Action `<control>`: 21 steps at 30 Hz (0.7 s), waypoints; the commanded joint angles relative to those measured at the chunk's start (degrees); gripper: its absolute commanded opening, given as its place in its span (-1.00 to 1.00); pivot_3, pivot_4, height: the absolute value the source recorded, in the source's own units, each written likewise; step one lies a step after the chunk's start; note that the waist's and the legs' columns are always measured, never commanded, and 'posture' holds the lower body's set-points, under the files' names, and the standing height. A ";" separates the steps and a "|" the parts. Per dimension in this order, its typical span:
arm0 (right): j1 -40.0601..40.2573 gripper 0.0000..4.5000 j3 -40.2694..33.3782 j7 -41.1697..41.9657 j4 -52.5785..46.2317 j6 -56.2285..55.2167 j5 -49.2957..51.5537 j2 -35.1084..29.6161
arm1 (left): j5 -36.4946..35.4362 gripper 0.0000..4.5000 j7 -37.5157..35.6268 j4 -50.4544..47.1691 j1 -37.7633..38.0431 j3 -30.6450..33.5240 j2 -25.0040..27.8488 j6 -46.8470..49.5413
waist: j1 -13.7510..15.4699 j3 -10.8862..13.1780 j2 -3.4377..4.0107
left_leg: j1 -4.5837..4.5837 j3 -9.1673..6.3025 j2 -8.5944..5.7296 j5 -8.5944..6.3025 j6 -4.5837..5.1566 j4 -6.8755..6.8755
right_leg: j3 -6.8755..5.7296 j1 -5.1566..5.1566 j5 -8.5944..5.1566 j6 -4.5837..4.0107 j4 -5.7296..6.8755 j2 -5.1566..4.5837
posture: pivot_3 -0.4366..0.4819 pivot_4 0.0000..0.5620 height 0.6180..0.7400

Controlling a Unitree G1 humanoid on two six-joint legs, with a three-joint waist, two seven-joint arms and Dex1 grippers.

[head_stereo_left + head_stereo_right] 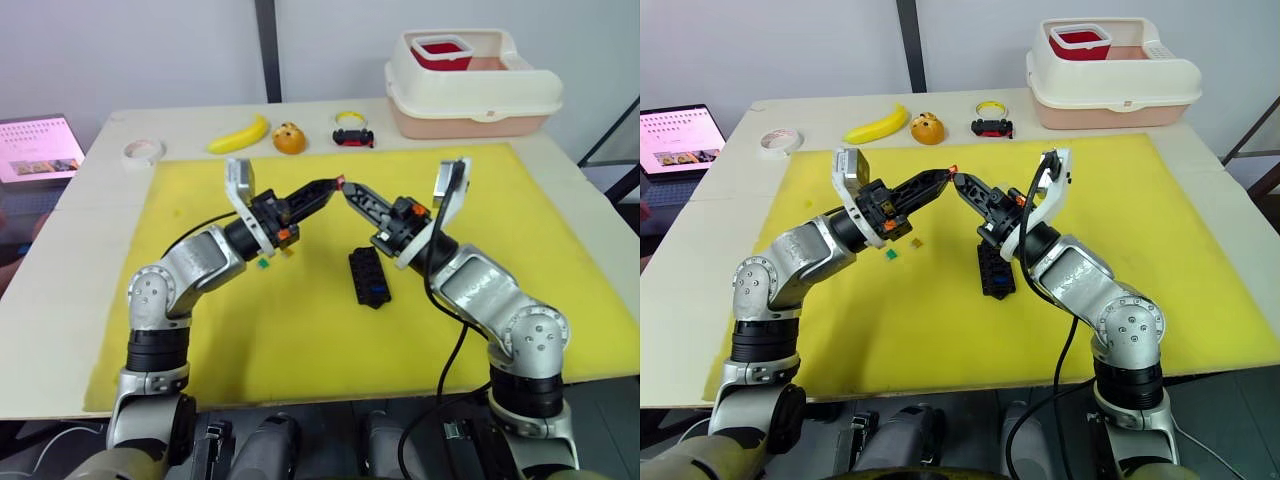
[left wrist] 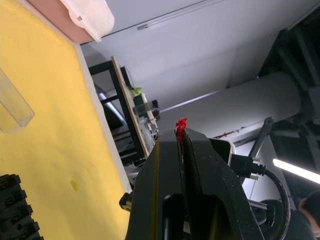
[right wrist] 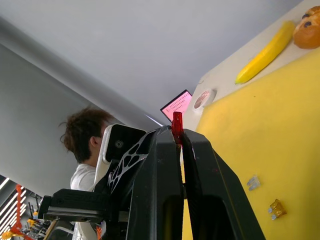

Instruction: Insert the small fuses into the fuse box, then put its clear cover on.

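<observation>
Above the yellow mat (image 1: 300, 330), both tools, left (image 1: 335, 186) and right (image 1: 349, 188), pinch one red fuse (image 1: 341, 181).

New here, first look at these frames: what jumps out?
Two grippers meet tip to tip above the yellow mat, left gripper and right gripper both pinching one red fuse. Below them lies the black fuse box; behind, a banana and a cream bin.

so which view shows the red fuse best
The right wrist view: the red fuse stands clear above the tips of the right gripper, against the pale wall. The left wrist view shows a smaller red sliver at the left gripper's tips. In both eye views it is a tiny red speck where the two grippers meet.
</observation>
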 commanded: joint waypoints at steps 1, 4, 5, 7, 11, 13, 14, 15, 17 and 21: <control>-0.86 -0.99 -0.15 0.44 -2.37 -0.35 1.20 -0.34 | -0.97 -1.00 -0.50 -1.21 -0.34 -0.18 0.16 0.36 | 0.00 0.00 0.00 | 0.00 0.00 0.00 0.00 0.00 0.00 | 0.00 0.00 0.00 0.00 0.00 0.00 | -0.05 -0.47 1.00; -0.94 -0.99 -0.21 0.52 -2.59 -0.35 1.50 -0.50 | -0.97 -1.00 -0.30 -0.43 -0.31 -0.40 0.29 1.19 | 0.00 0.00 0.00 | 0.00 0.00 0.00 0.00 0.00 0.00 | 0.00 0.00 0.00 0.00 0.00 0.00 | -0.05 -0.47 1.00; -0.95 -0.99 -0.37 0.58 -2.70 -0.38 1.66 -0.67 | -0.91 -1.00 -0.43 -0.18 -0.47 -0.64 0.85 1.30 | 0.01 0.00 0.00 | 0.00 0.00 0.00 0.00 0.00 0.00 | 0.00 0.00 0.00 0.00 0.00 0.00 | -0.05 -0.47 1.00; -0.94 -0.99 -0.57 0.71 -2.87 -0.40 1.94 -1.00 | 0.38 -1.00 -0.97 -0.10 -0.77 -0.95 2.17 1.76 | -0.03 0.00 0.00 | 0.00 0.00 0.00 0.00 0.00 0.00 | 0.00 0.00 0.00 0.00 0.00 0.00 | -0.05 -0.47 1.00; -1.27 -1.00 -1.13 1.32 -2.89 0.05 2.95 -2.57 | 2.23 -0.70 -5.50 0.30 -1.16 -0.55 5.73 4.10 | -0.09 0.00 0.00 | 0.00 0.00 0.00 0.00 0.00 -0.04 | 0.00 -0.01 0.00 0.00 -0.01 0.00 | -0.05 -0.47 1.00; -1.55 -1.00 -1.41 1.75 -2.83 0.31 3.46 -3.57 | 4.19 -0.39 -8.12 0.58 -1.72 -0.49 7.64 5.25 | -0.10 0.00 0.01 | 0.00 0.00 0.00 0.00 0.00 -0.05 | 0.00 -0.01 0.00 0.00 -0.02 0.01 | -0.05 -0.47 1.00; -1.79 -1.00 -1.72 2.29 -2.78 0.72 3.72 -4.56 | 6.67 -0.17 -10.84 0.47 -2.27 -0.43 9.39 6.16 | -0.10 0.01 0.01 | 0.01 0.00 0.00 0.00 0.00 -0.06 | 0.00 -0.01 0.00 0.00 -0.02 0.01 | -0.05 -0.47 1.00; -1.99 -1.00 -1.96 2.80 -2.74 1.10 3.88 -5.50 | 8.79 0.08 -13.20 0.38 -2.69 -0.39 10.84 6.89 | -0.11 0.03 0.02 | 0.00 0.01 0.00 0.00 0.01 -0.07 | 0.00 -0.01 0.00 0.00 -0.03 0.02 | -0.05 -0.47 1.00; -2.43 -1.00 -2.48 4.18 -2.64 2.00 4.03 -7.84 | 13.31 0.58 -18.51 0.07 -3.38 -0.44 13.89 8.18 | -0.09 0.05 0.04 | 0.00 0.02 -0.01 0.00 0.01 -0.07 | -0.01 -0.01 0.00 -0.01 -0.03 0.03 | -0.05 -0.47 1.00; -3.46 -1.00 -4.66 9.59 -2.09 5.50 3.84 -15.85 | 27.62 0.99 -34.43 -3.86 -3.28 -2.42 22.66 7.71 | -0.27 0.19 0.09 | 0.01 0.06 -0.01 0.01 0.01 -0.18 | -0.01 -0.02 -0.01 -0.01 -0.11 0.03 | -0.05 -0.47 1.00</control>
